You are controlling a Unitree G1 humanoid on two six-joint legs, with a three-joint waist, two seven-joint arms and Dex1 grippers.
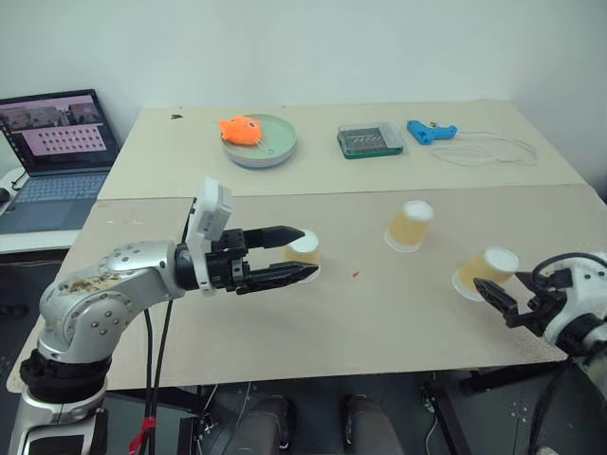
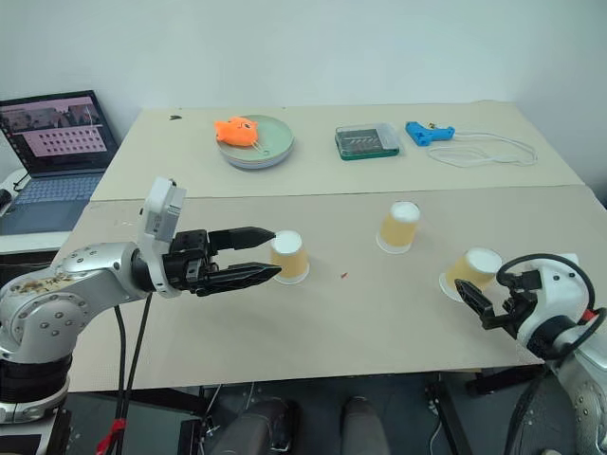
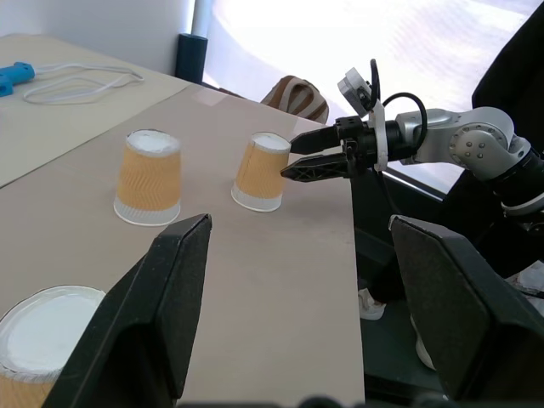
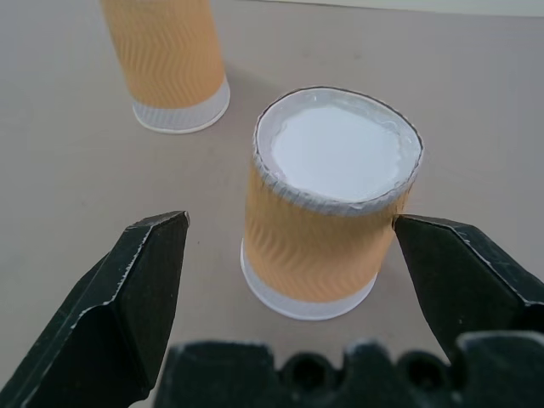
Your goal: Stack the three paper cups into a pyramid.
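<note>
Three paper cups stand upside down on the near table (image 1: 379, 313), well apart from each other, none stacked. The left cup (image 2: 289, 256) is toward the left side of the table. The middle cup (image 2: 398, 227) is farther back and to the right. The right cup (image 2: 469, 272) is near the table's right edge.

The left gripper (image 2: 267, 254) lies level and points right, and its fingertips are just beside the left cup, both on the near side. The fingers sit apart with nothing between them, so it holds nothing. The right gripper (image 4: 289, 255) is spread wide open, with the right cup just in front of the gap between its fingers, not touched.

On the far table (image 1: 493, 166) sit a round plate (image 1: 261, 142) with an orange toy (image 1: 242, 129) on it, a green box (image 1: 370, 140), and a blue tool (image 1: 432, 132) with a white cord (image 1: 488, 150). A laptop (image 1: 52, 156) is open at the far left; its screen words are too small to read. No writing shows on the cups.
</note>
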